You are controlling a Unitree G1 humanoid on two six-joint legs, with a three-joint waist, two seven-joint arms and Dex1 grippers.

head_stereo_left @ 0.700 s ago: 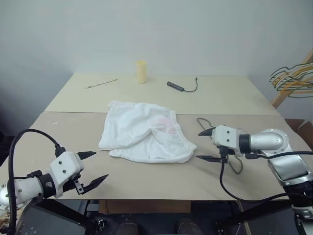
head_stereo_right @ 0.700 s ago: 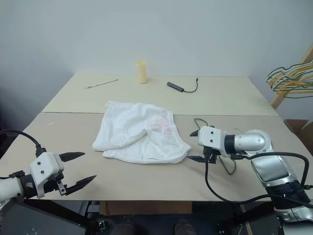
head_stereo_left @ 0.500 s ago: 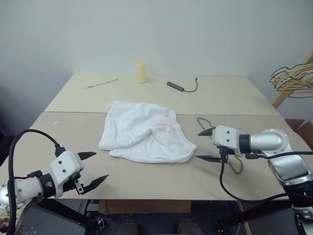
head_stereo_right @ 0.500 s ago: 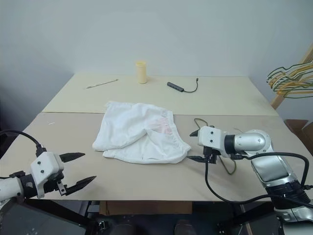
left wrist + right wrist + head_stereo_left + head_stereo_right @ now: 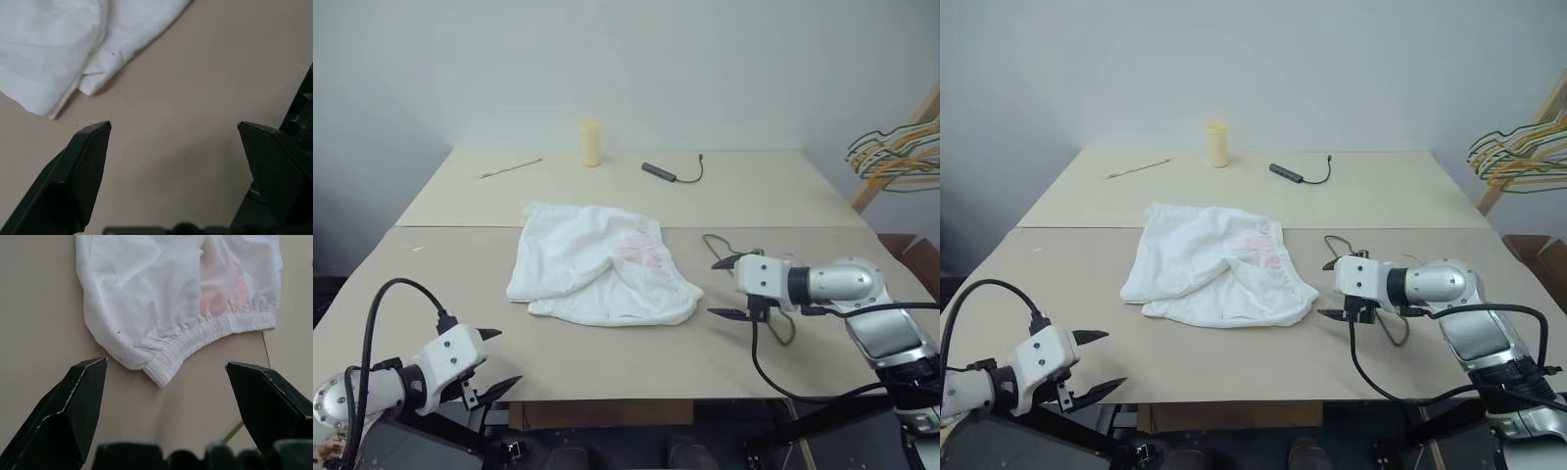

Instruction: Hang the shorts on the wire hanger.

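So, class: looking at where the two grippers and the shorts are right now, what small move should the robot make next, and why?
Probably ease the right gripper forward onto the waistband corner. Its fingers stand open, and the shorts lie flat on the table just ahead of it, waistband facing it. The left gripper sits open at the table's near edge, well short of the cloth.

No legible text, label, brand or number anywhere in view.
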